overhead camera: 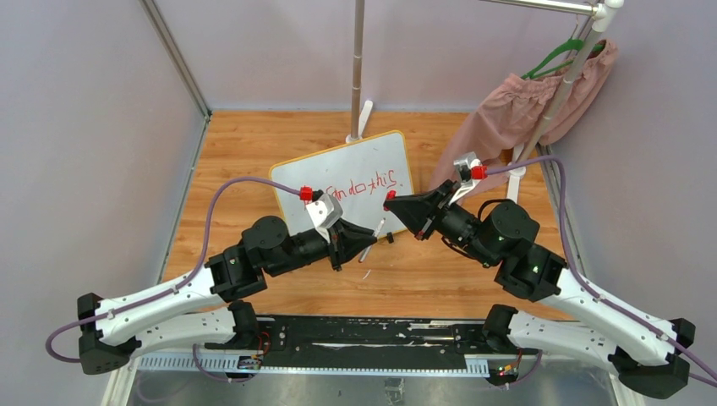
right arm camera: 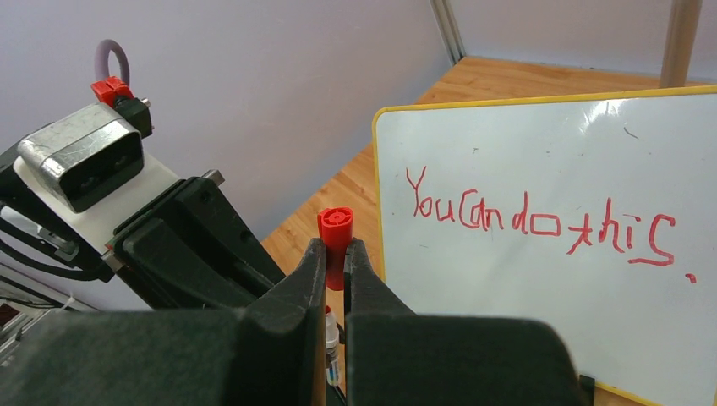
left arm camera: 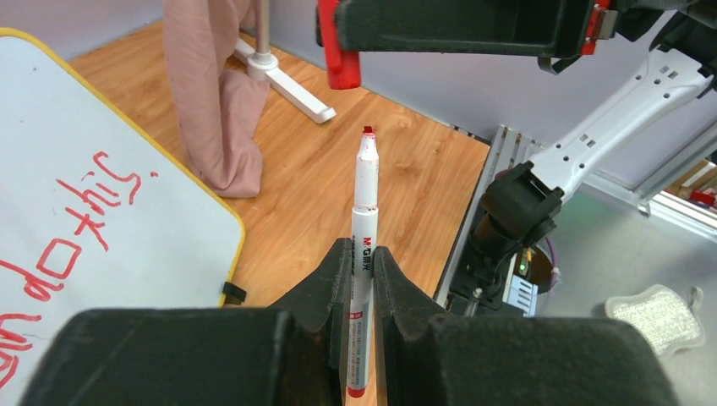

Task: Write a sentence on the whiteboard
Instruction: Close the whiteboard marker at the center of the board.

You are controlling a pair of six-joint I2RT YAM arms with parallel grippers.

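Left tool [left arm camera: 362,279] clamping slim white marker [left arm camera: 364,203], red tip bare. Right tool [right arm camera: 335,271] pinching red cap [right arm camera: 336,233]. Glossy whiteboard [right arm camera: 541,279], yellow rim, showing red sentence [right arm camera: 541,222].

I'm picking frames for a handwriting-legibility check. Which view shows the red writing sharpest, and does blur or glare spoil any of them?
Right wrist: the sentence is sharp and evenly lit on the whiteboard, glare only in a small patch near the top edge. Left wrist: only its end shows, tilted steeply up from the frame edge; the marker is crisp. Top external: letters small, partly hidden behind the left tool.
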